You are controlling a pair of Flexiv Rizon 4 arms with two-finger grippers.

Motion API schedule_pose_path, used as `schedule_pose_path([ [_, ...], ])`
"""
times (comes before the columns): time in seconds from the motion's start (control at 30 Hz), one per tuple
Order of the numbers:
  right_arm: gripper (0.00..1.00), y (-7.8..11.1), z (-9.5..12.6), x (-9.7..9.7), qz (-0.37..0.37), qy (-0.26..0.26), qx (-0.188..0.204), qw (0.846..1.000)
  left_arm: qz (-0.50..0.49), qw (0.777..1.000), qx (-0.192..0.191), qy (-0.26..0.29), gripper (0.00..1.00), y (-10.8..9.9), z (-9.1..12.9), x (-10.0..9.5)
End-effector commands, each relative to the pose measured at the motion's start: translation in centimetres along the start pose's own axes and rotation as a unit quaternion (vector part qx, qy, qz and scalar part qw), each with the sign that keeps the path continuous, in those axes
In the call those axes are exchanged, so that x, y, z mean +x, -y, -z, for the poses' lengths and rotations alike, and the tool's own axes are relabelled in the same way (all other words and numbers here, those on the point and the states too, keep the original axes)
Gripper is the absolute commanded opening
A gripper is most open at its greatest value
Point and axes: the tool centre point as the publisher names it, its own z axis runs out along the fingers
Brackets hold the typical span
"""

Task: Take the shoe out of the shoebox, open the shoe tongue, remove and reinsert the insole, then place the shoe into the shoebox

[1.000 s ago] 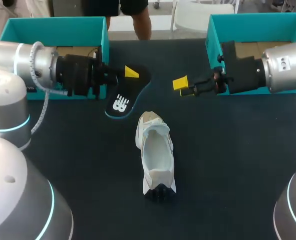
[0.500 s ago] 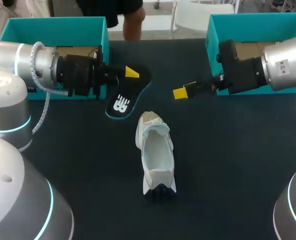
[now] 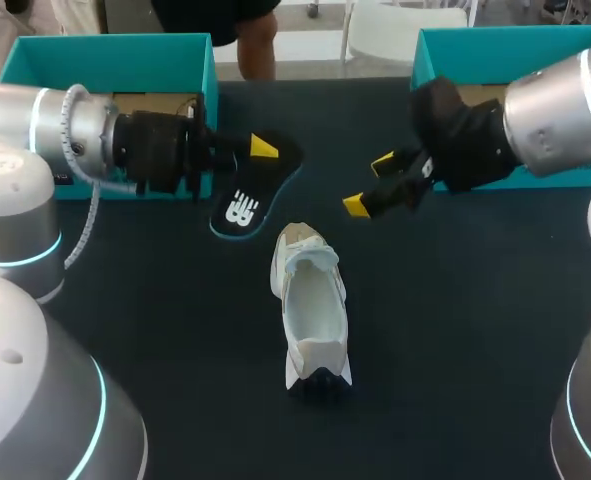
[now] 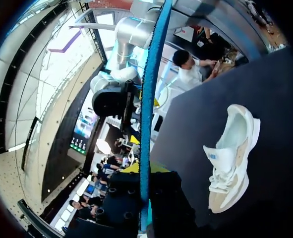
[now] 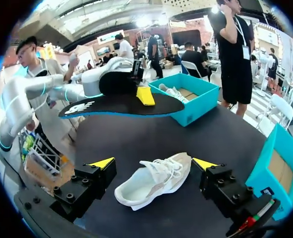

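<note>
A white and beige shoe (image 3: pixel 310 310) (image 4: pixel 230 158) (image 5: pixel 153 186) lies on the dark table, toe toward the far side. Its black insole (image 3: pixel 245 190) (image 5: pixel 121 105), with a white logo, is held flat above the table left of the shoe's toe. My left gripper (image 3: pixel 261 150) (image 5: pixel 145 95) is shut on the insole. In the left wrist view the insole (image 4: pixel 148 99) shows edge-on as a blue line between the fingers of the left gripper (image 4: pixel 145 198). My right gripper (image 3: pixel 370 185) (image 5: pixel 154 163) hangs open above the table, right of the toe, tilted down toward the shoe.
A teal shoebox (image 3: pixel 110 60) (image 5: pixel 198 96) stands at the far left behind my left arm, with another white shoe (image 5: pixel 172 91) inside. A second teal box (image 3: pixel 515 45) (image 5: pixel 280 163) stands at the far right, behind my right arm.
My right gripper has swung from level to tilted downward. The left gripper and insole have stayed put.
</note>
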Motion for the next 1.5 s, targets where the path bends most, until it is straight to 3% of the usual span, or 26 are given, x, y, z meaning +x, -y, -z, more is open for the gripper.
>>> schedule_pose_path([
  [0.03, 1.0, 1.0, -0.6, 0.7, 0.026, 0.085, 0.032, 0.996, 0.027, 1.0, 0.015, 0.006, 0.0, 1.3, 1.2, 0.5],
  [0.17, 1.0, 1.7, -1.2, 0.8, 0.056, 0.067, 0.031, 0.996, 0.05, 0.998, 0.022, 0.018, 0.0, 3.0, 1.8, 0.9],
  [0.23, 1.0, 1.8, -1.6, 0.9, 0.068, 0.068, 0.052, 0.994, 0.059, 0.998, 0.026, 0.023, 0.0, 3.7, 2.0, 1.1],
  [0.33, 1.0, 2.1, -2.3, 1.2, 0.086, 0.053, 0.04, 0.994, 0.071, 0.997, 0.034, 0.025, 0.0, 4.8, 2.3, 1.3],
  [0.47, 1.0, 2.7, -2.9, 1.4, 0.066, 0.072, 0.05, 0.994, 0.09, 0.994, 0.054, 0.035, 0.0, 5.6, 2.5, 1.4],
  [0.5, 1.0, 3.0, -3.0, 1.4, 0.06, 0.077, 0.033, 0.995, 0.09, 0.994, 0.054, 0.034, 0.0, 5.7, 2.5, 1.5],
  [0.67, 1.0, 3.0, -3.0, 1.4, 0.06, 0.077, 0.033, 0.995, 0.116, 0.989, 0.081, 0.035, 0.0, 6.2, 2.1, 1.5],
  [1.17, 1.0, 3.0, -3.0, 1.4, 0.06, 0.077, 0.033, 0.995, 0.116, 0.989, 0.081, 0.035, 0.0, 6.2, 2.1, 1.5],
  [1.37, 1.0, 4.8, -2.4, 1.6, 0.163, 0.071, 0.074, 0.981, 0.137, 0.988, 0.073, 0.006, 0.0, 9.4, 1.8, 4.8],
  [1.5, 1.0, 6.1, -1.9, 1.9, 0.241, 0.031, 0.09, 0.966, 0.151, 0.986, 0.072, 0.007, 0.0, 11.0, 1.6, 6.7],
])
